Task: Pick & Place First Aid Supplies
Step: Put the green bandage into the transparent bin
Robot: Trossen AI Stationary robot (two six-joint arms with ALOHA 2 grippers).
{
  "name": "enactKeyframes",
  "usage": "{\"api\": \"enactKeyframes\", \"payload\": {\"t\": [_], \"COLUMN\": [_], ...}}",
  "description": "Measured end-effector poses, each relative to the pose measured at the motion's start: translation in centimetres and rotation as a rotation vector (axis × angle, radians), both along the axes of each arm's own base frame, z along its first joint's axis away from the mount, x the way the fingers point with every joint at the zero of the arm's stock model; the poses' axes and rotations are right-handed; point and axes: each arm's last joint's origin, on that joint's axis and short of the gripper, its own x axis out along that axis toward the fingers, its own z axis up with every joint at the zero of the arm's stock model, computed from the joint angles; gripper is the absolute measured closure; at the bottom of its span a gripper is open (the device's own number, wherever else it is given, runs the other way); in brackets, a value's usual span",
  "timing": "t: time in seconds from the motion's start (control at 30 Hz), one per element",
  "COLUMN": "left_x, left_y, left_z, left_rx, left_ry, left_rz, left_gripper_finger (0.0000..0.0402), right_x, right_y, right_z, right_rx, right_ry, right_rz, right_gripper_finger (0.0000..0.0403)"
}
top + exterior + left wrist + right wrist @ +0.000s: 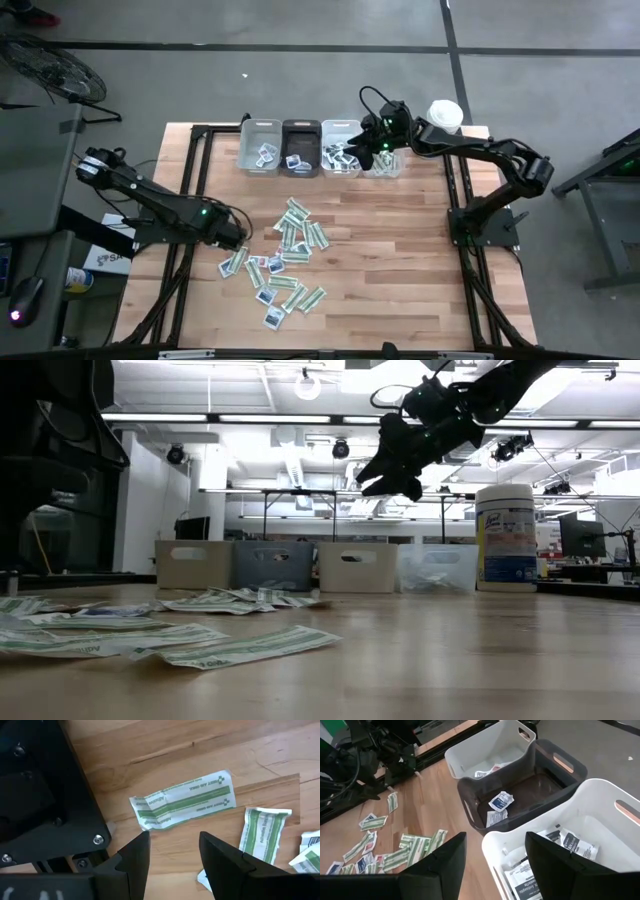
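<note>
**Caller:** Where's your left claw right now?

**Me:** My left gripper [238, 238] is low over the wood, at the left fringe of the scattered packets [290, 255]. Fingers parted, nothing between them. In my wrist view a green-and-white strip [182, 799] lies flat on the boards just ahead of the fingertips [141, 845], apart from them, with a second strip [263, 832] off to one side.

**Caller:** And the right?

**Me:** My right gripper [381, 148] hangs above the row of bins, fingers half open and empty. Below it sit the dark bin [530, 795] with a couple of squarish packets inside, and a white bin [600, 805] holding several more.

**Caller:** Room to move?

**Me:** Plenty. Bare wood runs between the pile and the bins, and a broad open stretch to the right of the pile. The packets bunch in the table's [400, 280] lower middle, the nearest well short of the front edge. The tall canister [506, 538] stands at the far right corner, beside the clear bin [438, 568].
</note>
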Motion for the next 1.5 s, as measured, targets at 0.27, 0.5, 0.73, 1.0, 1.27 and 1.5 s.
{"api": "enactKeyframes", "payload": {"t": [0.27,0.5,0.73,1.0,1.27,1.5], "left_x": [-0.4,-1.2,-2.1,-1.9,-1.5,-1.1], "left_y": [0.2,0.5,0.8,0.7,0.6,0.5], "left_z": [-1.4,-3.8,-5.4,-5.6,-5.7,-5.4], "left_rx": [0.009,0.002,-0.016,-0.027,-0.04,-0.003], "left_ry": [0.021,0.014,0.018,-0.008,-0.049,-0.089], "left_rz": [-0.002,0.017,0.023,0.021,0.02,-0.011], "left_gripper_finger": [0.0236,0.0236,0.0236,0.0239,0.0322,0.0395], "right_x": [0.0,0.0,0.0,0.0,0.0,0.0], "right_y": [0.0,0.0,0.0,0.0,0.0,0.2], "right_z": [0.1,0.1,0.0,0.0,0.0,-0.1], "right_rx": [-0.003,0.006,0.014,0.024,0.023,0.053], "right_ry": [-0.006,-0.007,-0.008,-0.003,-0.002,-0.001], "right_rz": [-0.001,-0.005,-0.008,-0.004,-0.003,0.037], "right_gripper_finger": [0.0206,0.0206,0.0206,0.0206,0.0206,0.0206]}}
